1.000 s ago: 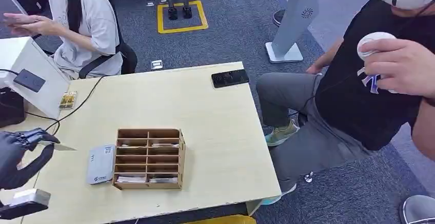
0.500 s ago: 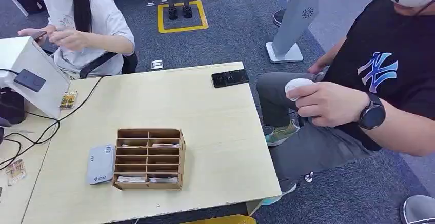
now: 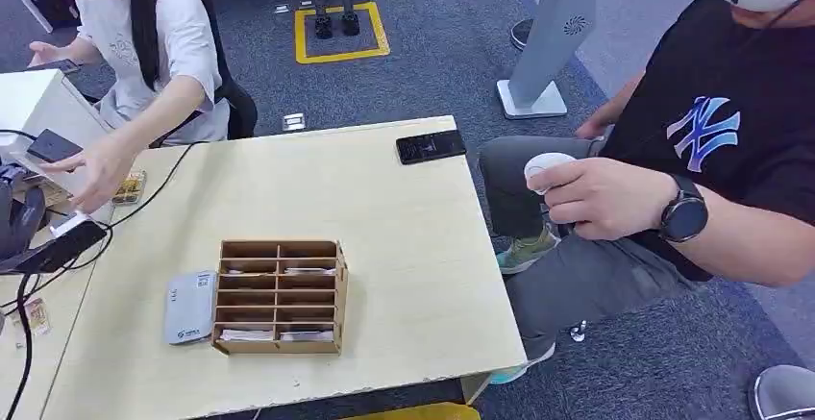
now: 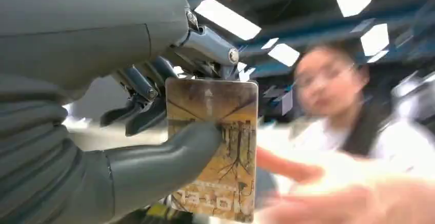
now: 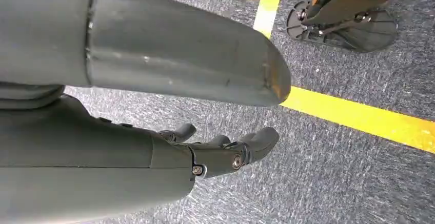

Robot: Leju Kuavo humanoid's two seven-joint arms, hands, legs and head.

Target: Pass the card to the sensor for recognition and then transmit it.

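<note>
Tan card (image 4: 213, 149) printed with dark branching lines, pinched between thumb and fingers of the left hand (image 4: 149, 131), long axis running across the grip from fingers to thumb, one side edge toward the seated person's blurred reaching hand (image 4: 354, 196). Right hand (image 5: 215, 149) holding nothing, fingers loosely extended over carpet. Wooden compartment rack (image 3: 279, 297) on table (image 3: 404, 247), far right of the card, with pale cards lying flat in several slots.

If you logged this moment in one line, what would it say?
left hand: holds card | right hand: hangs over floor, holds nothing | person's hand: reaching toward card
</note>
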